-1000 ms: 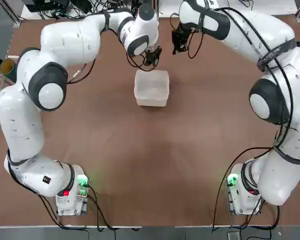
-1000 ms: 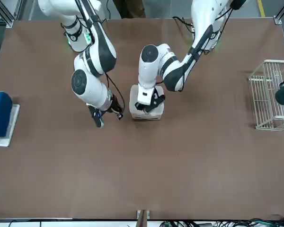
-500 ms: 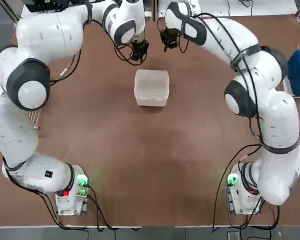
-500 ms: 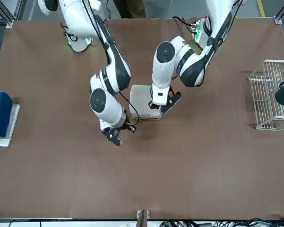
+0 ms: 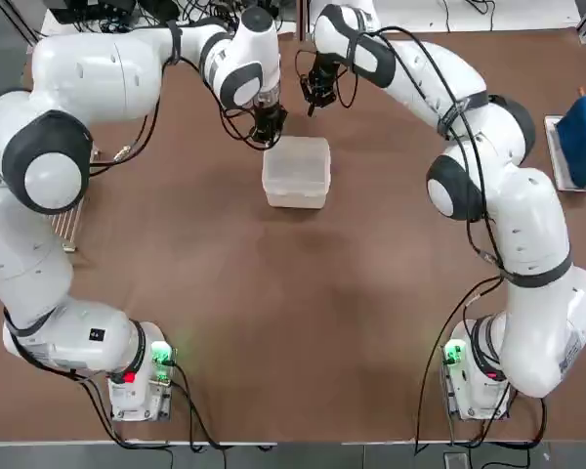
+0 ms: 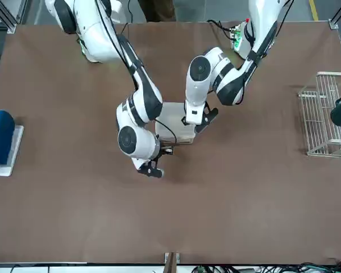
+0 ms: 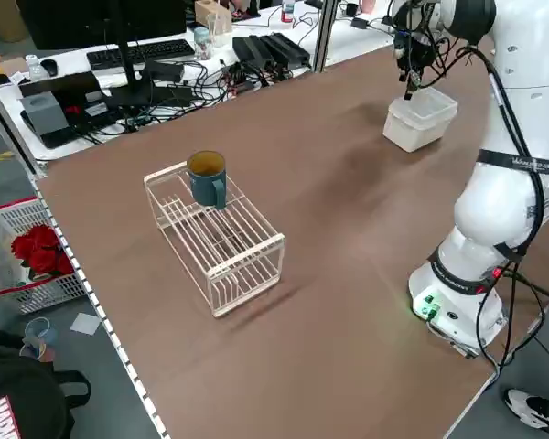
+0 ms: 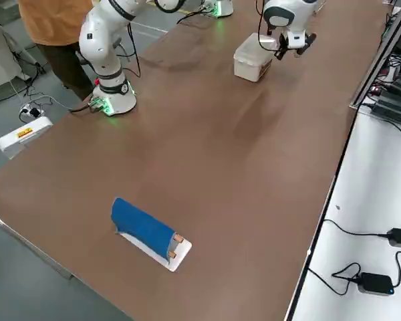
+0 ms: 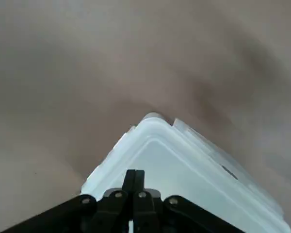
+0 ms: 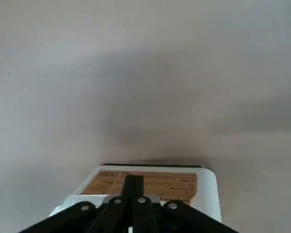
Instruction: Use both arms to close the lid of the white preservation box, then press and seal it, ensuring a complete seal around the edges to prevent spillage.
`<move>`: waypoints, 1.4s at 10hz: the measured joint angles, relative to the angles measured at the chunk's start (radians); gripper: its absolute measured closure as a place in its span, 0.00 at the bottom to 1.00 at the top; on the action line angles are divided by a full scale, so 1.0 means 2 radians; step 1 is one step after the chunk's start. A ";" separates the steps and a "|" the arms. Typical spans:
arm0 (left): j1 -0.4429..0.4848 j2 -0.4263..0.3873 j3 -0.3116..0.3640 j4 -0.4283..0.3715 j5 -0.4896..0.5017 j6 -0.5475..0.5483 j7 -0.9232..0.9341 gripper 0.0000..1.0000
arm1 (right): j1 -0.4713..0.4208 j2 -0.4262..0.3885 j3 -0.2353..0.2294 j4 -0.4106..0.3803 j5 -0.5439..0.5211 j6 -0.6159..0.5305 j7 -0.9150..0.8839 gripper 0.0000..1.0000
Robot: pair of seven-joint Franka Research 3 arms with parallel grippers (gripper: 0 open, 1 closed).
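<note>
My left gripper (image 5: 268,134) and right gripper (image 5: 311,102), both closed and empty, sit at the far side of the white preservation box (image 5: 296,172), lid (image 9: 194,174) down.

Counted on the surface (image 5: 273,313): two arms (image 5: 107,78), one white preservation box (image 5: 296,172), one wire rack (image 7: 215,236), one mug (image 7: 207,176), one blue cloth roll on a white stand.

The right gripper (image 5: 311,98) has swung from the box's (image 5: 296,171) far right side, well off it, to beyond its far edge, its arm stretched out long across the table. The left gripper (image 5: 265,134) shifted only a little and is now over the far left corner.
</note>
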State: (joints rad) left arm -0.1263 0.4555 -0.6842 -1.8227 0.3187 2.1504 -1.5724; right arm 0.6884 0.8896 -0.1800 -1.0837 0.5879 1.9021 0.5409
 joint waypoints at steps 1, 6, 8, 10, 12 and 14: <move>0.002 0.000 0.000 -0.005 0.000 0.008 0.000 0.99 | 0.000 0.004 0.003 0.004 0.000 -0.010 -0.001 0.99; 0.008 0.005 0.000 -0.028 0.000 0.053 0.000 0.99 | 0.028 0.019 0.011 0.007 0.000 0.002 0.005 0.99; 0.008 0.005 -0.001 -0.028 0.000 0.053 0.000 0.99 | 0.030 0.026 0.011 0.008 0.000 0.009 0.008 0.99; 0.008 0.005 -0.001 -0.029 0.000 0.053 0.000 0.99 | 0.032 0.027 0.010 0.009 0.000 0.010 0.016 0.99; 0.009 0.005 -0.001 -0.029 0.000 0.053 0.000 0.99 | 0.033 0.028 0.008 0.010 0.000 0.010 0.021 0.99; 0.009 0.005 -0.001 -0.029 0.000 0.053 0.000 0.99 | 0.034 0.028 0.008 0.010 0.000 0.010 0.021 0.99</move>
State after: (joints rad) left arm -0.1086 0.4655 -0.6864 -1.8800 0.3187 2.2566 -1.5722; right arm 0.7554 0.9450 -0.1635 -1.0630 0.5872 1.9224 0.5834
